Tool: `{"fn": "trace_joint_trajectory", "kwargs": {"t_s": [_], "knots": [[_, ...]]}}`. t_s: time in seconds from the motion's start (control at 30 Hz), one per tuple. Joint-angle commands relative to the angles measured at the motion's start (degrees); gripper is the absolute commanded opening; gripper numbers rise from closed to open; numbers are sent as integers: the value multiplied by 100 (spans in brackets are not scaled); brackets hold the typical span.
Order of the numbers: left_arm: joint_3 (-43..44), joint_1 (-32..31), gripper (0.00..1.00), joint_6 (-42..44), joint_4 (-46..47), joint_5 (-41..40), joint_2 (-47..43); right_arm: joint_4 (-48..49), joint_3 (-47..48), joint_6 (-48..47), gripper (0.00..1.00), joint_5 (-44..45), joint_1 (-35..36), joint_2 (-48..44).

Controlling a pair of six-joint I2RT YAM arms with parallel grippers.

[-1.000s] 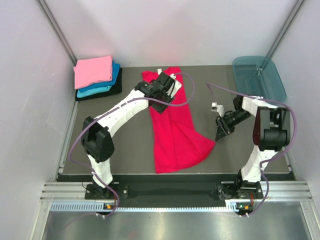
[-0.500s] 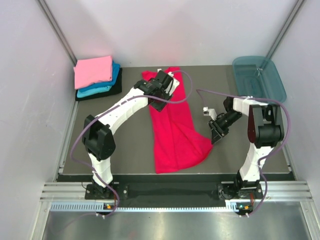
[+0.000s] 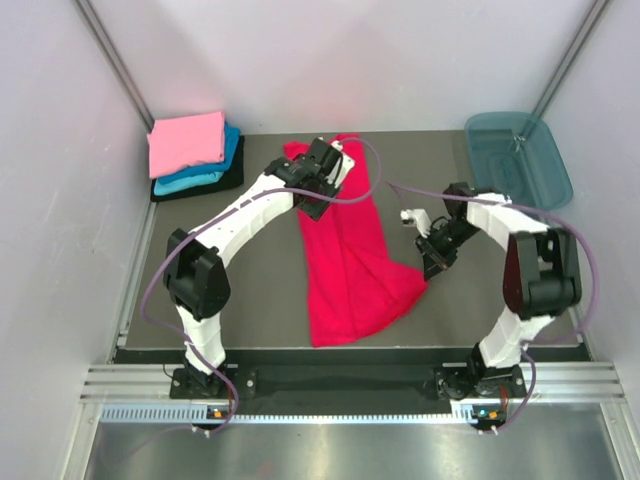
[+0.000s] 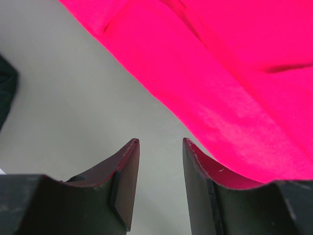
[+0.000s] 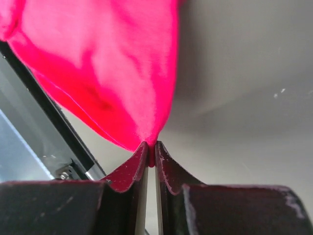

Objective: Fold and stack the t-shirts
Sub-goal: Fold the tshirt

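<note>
Clearly soft and light, the red t-shirt (image 3: 345,250): lying lengthwise down the middle of the table (image 3: 250,300), partly doubled over, with its lower right corner flaring out toward the right arm. Limp cloth, likely to sag and trail from wherever pinched, and to slip out of a shallow bite; no stiffness to carry a fold by itself. Best taken at corners or along a hem, deep enough to catch every layer, one claw at each end of an edge to keep it taut.

Right claw (image 5: 150,152) pinched together on a tip of that flared corner, only a thin nip of fabric between the fingers. Left claw (image 4: 159,152) parted, holding nothing, hovering just over the bare table beside the shirt's left edge near the collar end. Probably too little cloth in the right pinch for a hard pull.

Pink, turquoise and black t-shirts (image 3: 192,152) already folded and stacked at the far left corner.
</note>
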Motion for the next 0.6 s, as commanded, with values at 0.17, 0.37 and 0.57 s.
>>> {"fn": "trace_joint_trajectory", "kwargs": {"t_s": [0.17, 0.37, 0.57], "knots": [[239, 160, 45, 22, 268, -205, -107, -326, 37, 76, 10, 362, 1587, -1414], [169, 177, 45, 49, 286, -249, -203, -361, -210, 270, 10, 396, 2300, -1564], [81, 213, 45, 66, 312, -302, -291, -335, -289, 349, 10, 669, 2924, -1714]]}}
